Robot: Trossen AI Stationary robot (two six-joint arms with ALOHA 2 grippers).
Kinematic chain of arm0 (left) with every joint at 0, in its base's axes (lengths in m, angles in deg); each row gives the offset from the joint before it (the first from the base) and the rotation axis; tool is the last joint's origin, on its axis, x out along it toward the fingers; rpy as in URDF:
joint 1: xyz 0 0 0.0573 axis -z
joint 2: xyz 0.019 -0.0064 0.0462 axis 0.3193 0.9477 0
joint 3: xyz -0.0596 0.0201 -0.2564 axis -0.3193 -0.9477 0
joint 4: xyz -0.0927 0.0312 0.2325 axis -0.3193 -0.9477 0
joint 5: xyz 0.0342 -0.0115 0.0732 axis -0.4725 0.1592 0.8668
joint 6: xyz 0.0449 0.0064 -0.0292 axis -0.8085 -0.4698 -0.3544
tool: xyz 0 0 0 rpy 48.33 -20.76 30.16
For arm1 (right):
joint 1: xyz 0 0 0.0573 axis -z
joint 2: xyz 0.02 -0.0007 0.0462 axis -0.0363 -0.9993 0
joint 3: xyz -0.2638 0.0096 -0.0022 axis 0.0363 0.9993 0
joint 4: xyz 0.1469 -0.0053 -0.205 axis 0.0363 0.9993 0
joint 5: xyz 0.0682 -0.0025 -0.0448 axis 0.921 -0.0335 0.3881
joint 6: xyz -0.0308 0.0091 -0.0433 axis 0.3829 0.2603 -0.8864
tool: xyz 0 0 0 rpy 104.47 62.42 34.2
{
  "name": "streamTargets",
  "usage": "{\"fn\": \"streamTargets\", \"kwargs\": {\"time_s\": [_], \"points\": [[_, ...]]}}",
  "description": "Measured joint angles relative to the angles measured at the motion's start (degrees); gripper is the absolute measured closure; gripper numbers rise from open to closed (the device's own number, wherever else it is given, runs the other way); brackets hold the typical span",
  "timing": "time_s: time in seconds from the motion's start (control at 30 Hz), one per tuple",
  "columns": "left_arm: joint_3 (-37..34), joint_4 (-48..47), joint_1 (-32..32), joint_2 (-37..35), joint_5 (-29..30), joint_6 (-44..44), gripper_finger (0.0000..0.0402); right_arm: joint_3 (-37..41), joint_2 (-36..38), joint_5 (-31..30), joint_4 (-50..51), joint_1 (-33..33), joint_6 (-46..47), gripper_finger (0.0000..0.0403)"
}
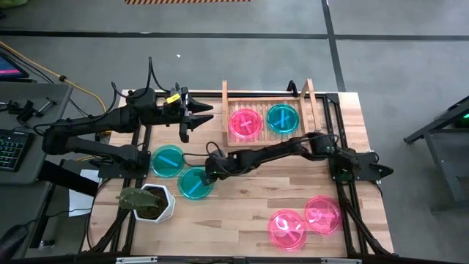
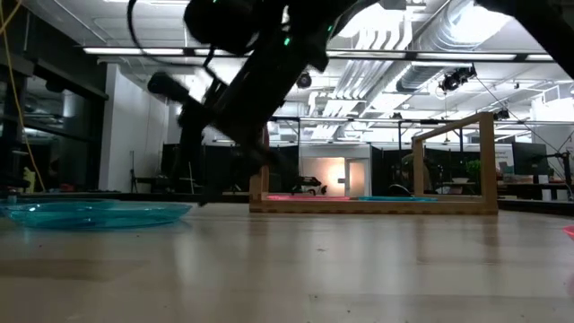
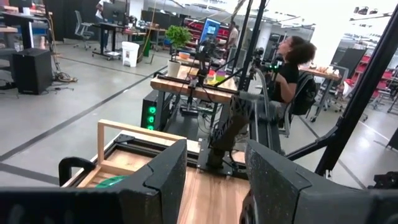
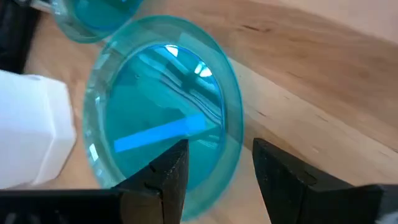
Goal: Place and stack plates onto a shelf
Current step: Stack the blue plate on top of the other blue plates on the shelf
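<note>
R claw (image 1: 207, 174) part open, straddling rim of teal plate (image 1: 196, 183) on worktop (image 1: 249, 202), not gripped. L claw (image 1: 201, 114) open, empty, beside shelf (image 1: 270, 99).

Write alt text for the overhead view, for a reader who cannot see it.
The right claw reaches across the wooden table to a teal plate beside another teal plate. The shelf holds one pink plate and one teal plate; two pink plates wait near the front edge.
</note>
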Motion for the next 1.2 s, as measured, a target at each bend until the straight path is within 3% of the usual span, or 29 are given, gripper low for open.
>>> {"fn": "streamTargets", "kwargs": {"time_s": [0.27,0.33,0.47,0.63,0.83,1.0,1.2], "points": [[0.0,0.0,0.0,0.0,0.0,0.0,0.0250,-2.2,-4.0,0.4,0.2,-0.5,-0.4,0.0252],[0.0,0.0,0.0,0.0,0.0,0.0,0.0250,-2.2,-4.1,0.3,1.1,-0.6,-0.9,0.0279],[0.0,0.0,0.0,0.0,0.0,0.0,0.0250,-2.1,-3.9,-0.1,3.1,-0.6,-3.7,0.0382],[0.0,-0.1,0.0,-0.3,0.0,0.0,0.0250,-1.9,-2.4,2.7,7.9,-0.2,-8.3,0.0399],[0.0,-0.2,0.0,-1.7,0.1,-2.9,0.0250,0.6,4.3,1.6,23.6,0.0,-18.6,0.0402],[0.0,0.4,0.0,-2.4,0.9,-5.1,0.0250,17.2,17.7,2.0,24.9,0.4,-19.6,0.0403],[0.0,0.7,0.0,-2.4,1.0,-5.1,0.0250,44.1,43.1,0.0,14.8,0.2,-6.1,0.0403]]}}
